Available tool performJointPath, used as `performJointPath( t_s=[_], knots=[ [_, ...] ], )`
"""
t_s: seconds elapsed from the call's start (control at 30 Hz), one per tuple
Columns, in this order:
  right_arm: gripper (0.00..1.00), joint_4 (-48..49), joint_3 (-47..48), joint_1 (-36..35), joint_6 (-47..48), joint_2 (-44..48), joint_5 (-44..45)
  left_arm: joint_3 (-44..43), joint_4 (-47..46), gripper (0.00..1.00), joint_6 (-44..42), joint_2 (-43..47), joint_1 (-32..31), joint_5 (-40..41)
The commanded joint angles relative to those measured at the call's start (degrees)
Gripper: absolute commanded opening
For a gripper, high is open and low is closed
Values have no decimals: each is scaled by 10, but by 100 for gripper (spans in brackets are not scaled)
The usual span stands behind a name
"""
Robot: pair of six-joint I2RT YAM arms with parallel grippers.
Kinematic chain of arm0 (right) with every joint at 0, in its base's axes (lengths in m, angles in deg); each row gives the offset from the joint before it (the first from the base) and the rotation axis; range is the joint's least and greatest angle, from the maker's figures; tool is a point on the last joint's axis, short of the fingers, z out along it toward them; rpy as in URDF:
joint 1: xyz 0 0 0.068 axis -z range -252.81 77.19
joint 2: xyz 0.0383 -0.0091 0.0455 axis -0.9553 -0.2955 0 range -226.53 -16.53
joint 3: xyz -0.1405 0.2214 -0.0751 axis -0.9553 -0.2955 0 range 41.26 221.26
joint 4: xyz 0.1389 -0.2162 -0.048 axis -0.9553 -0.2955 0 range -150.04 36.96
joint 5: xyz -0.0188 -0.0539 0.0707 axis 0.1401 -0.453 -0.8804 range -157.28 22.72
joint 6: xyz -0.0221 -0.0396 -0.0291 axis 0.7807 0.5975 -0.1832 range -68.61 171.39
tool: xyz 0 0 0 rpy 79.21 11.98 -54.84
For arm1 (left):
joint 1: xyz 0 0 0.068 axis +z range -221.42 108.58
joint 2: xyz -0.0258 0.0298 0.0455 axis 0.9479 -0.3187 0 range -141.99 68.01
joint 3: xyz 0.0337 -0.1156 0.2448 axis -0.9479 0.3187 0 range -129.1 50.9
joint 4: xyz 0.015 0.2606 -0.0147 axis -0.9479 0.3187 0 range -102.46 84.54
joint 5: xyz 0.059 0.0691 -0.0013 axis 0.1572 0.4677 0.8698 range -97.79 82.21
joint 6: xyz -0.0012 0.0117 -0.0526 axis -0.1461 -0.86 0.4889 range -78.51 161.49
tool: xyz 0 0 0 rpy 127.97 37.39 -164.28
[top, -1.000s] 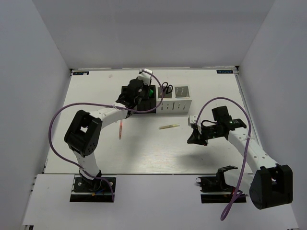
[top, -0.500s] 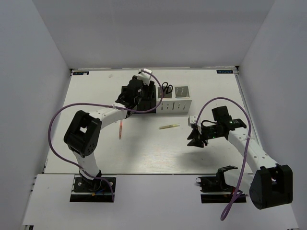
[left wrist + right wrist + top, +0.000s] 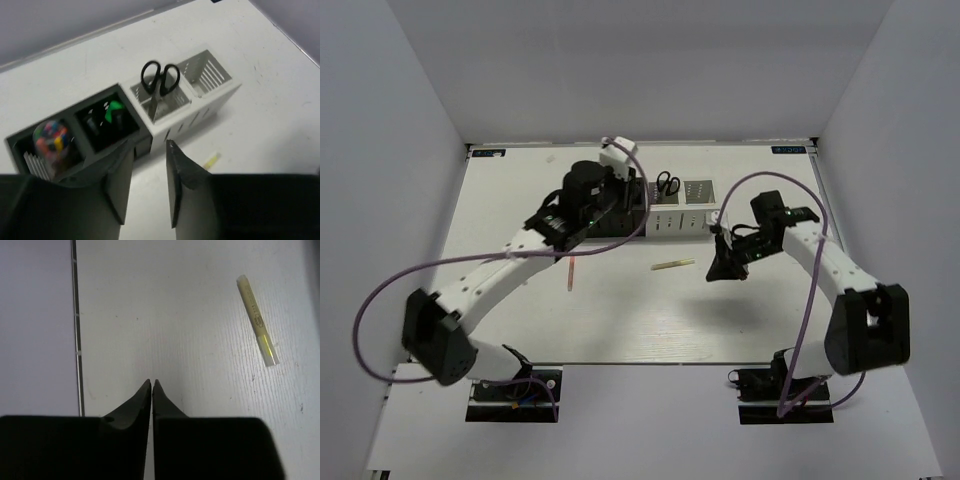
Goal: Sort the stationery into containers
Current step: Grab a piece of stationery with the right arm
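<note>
The containers (image 3: 200, 112) are standing in a row: scissors (image 3: 159, 82) are sitting in one white cup, a clear tub of colourful small things in the end black cup, and a green-topped thing (image 3: 115, 107), too dark to identify, beside it. The left gripper (image 3: 149, 146) is hovering just before them, jaws apart, holding nothing, hiding the black cups from above. The right gripper (image 3: 151, 382) is hanging closed and empty over bare table (image 3: 620, 320), the yellow stick (image 3: 257, 320) lying near it, the pink stick (image 3: 571, 272) beside the left arm (image 3: 500, 275).

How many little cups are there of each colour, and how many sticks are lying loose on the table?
Black cups: 2
White cups: 2
Loose sticks: 2, a yellow stick and a pink stick
Total: 6
</note>
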Motion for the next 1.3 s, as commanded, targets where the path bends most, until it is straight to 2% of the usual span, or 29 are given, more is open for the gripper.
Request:
performJointPath(
  t_s=[0.0, 0.03, 0.07, 0.1, 0.13, 0.17, 0.2, 0.27, 0.3, 0.37, 0.4, 0.47, 0.6, 0.7, 0.87, 1.27],
  knots=[
    [0, -80, 83, -15, 39, -56, -13, -13, 227, 44, 90, 103, 17, 26],
    [0, -86, 119, -21, 39, -101, 8, -12, 329, 49, 109, 115, 21, 33],
    [0, -97, 135, -28, 39, -117, 27, 13, 355, 61, 150, 157, 48, 34],
    [0, -105, 176, -49, 48, -130, 45, 28, 387, 67, 158, 174, 57, 34],
    [9, -111, 186, -57, 56, -164, 53, 84, 408, 72, 163, 190, 71, 34],
    [22, -113, 193, -66, 69, -174, 67, 102, 416, 79, 171, 232, 85, 49],
    [40, -91, 187, -92, 106, -181, 89, 118, 425, 82, 174, 246, 100, 53],
    [48, -64, 170, -121, 153, -180, 137, 182, 438, 82, 187, 281, 136, 27],
    [49, -4, 131, -139, 177, -175, 171, 212, 434, 82, 190, 287, 167, 13],
    [49, 36, 88, -155, 218, -165, 228, 263, 417, 82, 206, 308, 208, -25],
    [49, 92, 65, -166, 237, -162, 239, 272, 392, 82, 208, 314, 213, -31],
    [49, 126, 51, -175, 257, -159, 269, 296, 376, 82, 214, 324, 225, -41],
    [49, 126, 83, -197, 252, -182, 293, 308, 364, 82, 221, 323, 265, -98],
    [48, 145, 100, -209, 232, -205, 313, 312, 361, 82, 222, 338, 273, -106],
    [48, 163, 122, -222, 209, -241, 341, 327, 357, 82, 221, 373, 274, -93],
    [48, 135, 210, -245, 184, -312, 391, 328, 360, 82, 218, 383, 273, -96]
  ],
)
